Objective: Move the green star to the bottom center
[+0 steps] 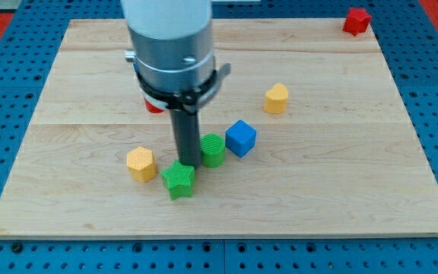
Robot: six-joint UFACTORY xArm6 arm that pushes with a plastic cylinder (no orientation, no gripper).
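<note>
The green star lies on the wooden board, a little left of centre in the lower half. My tip stands at the star's upper right edge, touching or almost touching it. A green round block sits just right of the rod. A blue cube is further right, next to the green round block. A yellow hexagonal block lies left of the star.
A yellow block lies at the upper right of centre. A red block is mostly hidden behind the arm's body. A red star sits on the board at the view's top right.
</note>
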